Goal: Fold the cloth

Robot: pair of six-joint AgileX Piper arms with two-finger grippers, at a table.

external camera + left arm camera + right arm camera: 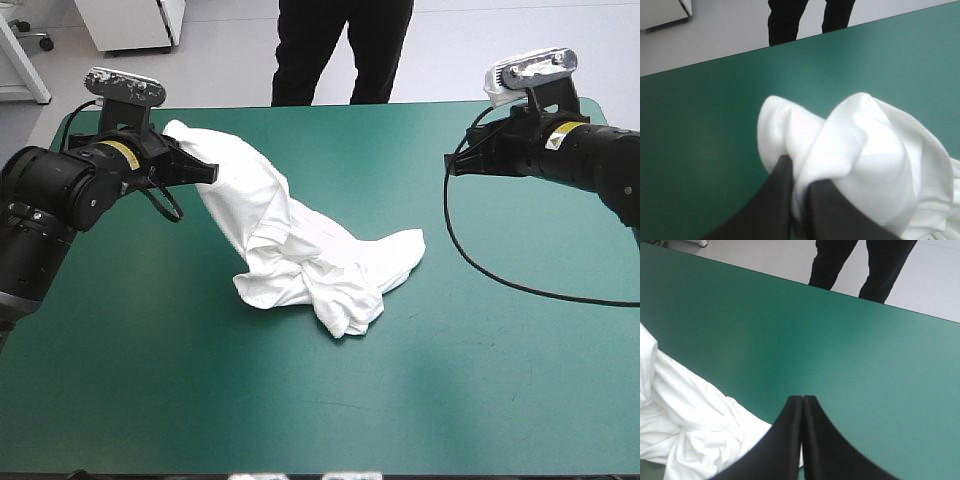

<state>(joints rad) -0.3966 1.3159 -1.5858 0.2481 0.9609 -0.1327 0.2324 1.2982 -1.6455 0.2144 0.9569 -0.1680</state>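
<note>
T-shirt (300, 250): white, crumpled; lower part heaped on teal-green cover (480, 390) near table's middle; upper part lifted toward far left corner, clamped in left gripper (799, 172); right gripper (803, 398) clenched tip to tip, raised over table's far right, apart from T-shirt.

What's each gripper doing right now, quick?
Left gripper: shut on the white short-sleeved T-shirt, one end lifted off the teal-green table cover.
Right gripper: shut, holding nothing, apart from the T-shirt.

The T-shirt (310, 260) lies on the table (500, 380), one end up in the left gripper (208, 172), the right gripper (803, 402) well apart
</note>
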